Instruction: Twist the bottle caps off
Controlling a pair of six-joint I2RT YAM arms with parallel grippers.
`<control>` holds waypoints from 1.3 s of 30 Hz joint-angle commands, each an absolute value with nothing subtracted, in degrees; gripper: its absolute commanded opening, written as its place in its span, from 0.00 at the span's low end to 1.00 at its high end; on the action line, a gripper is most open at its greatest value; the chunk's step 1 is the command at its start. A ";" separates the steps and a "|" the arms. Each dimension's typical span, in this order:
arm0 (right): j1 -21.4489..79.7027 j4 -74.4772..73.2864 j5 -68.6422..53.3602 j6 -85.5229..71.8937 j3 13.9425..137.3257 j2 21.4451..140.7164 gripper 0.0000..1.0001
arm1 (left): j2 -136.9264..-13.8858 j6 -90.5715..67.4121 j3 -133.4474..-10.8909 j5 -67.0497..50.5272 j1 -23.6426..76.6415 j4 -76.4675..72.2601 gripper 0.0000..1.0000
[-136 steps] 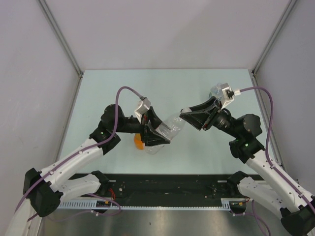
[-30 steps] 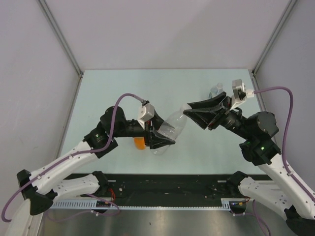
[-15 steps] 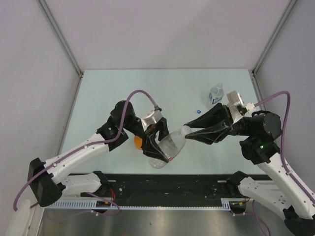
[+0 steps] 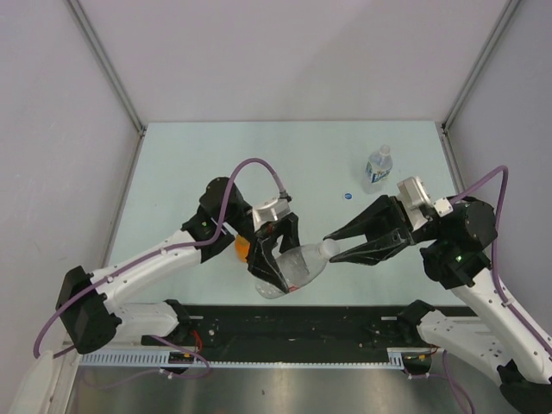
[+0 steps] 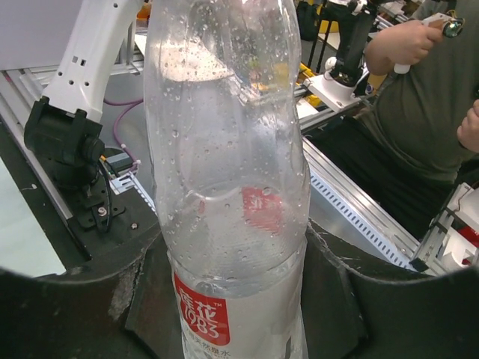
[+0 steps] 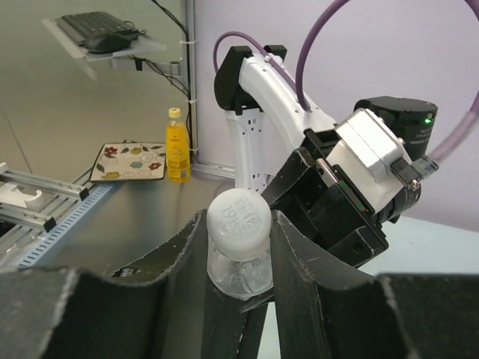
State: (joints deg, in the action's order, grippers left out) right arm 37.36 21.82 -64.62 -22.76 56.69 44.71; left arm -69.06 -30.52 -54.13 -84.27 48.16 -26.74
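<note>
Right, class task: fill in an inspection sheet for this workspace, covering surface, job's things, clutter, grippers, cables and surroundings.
Surface: pale green table, walled on three sides.
Job's things: red-label bottle held slanted between the arms, white cap on; blue-label bottle upright at far right; blue cap lying apart from it; orange bottle partly hidden by left arm.
Clutter: nothing seen.
Grippers: left gripper shut on red-label bottle; right gripper shut on white cap.
Cables: purple cables loop over each arm.
Surroundings: grey walls; person beyond the rig.
</note>
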 commanded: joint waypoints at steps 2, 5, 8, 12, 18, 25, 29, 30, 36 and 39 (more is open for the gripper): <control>39.64 19.07 -76.20 -24.87 57.13 45.17 0.00 | -68.73 -31.64 -55.02 -80.69 47.64 -33.75 0.00; 39.64 18.55 -75.85 -24.61 57.22 45.09 0.00 | -68.55 -31.03 -55.11 -80.51 47.64 -32.96 0.00; 39.20 16.80 -73.23 -24.17 57.30 44.83 0.00 | -68.03 -26.48 -56.42 -79.11 47.55 -27.79 0.00; 36.40 10.56 -67.51 -22.33 58.35 44.12 0.20 | -66.97 -15.22 -60.20 -74.54 47.37 -9.72 0.00; 35.16 0.89 -59.95 -17.67 60.90 43.33 0.62 | -65.30 -8.53 -61.96 -65.84 47.29 -1.41 0.00; 34.63 -4.48 -50.46 -16.70 62.40 42.37 0.78 | -62.93 -7.56 -60.82 -58.11 47.29 -0.97 0.00; 34.54 -6.15 -41.25 -17.05 63.02 41.14 0.85 | -60.04 -6.94 -59.50 -47.75 47.46 -1.32 0.00; 34.54 -6.33 -39.48 -17.40 63.10 40.96 0.86 | -58.72 -6.77 -59.24 -43.37 47.55 -1.14 0.00; 34.63 -5.89 -29.46 -19.86 63.37 40.43 0.91 | -54.50 -4.14 -57.39 -30.43 49.22 -0.88 0.00; 34.63 -6.06 -21.47 -21.79 63.19 40.17 0.91 | -53.00 -1.85 -57.04 -23.22 51.06 -0.44 0.00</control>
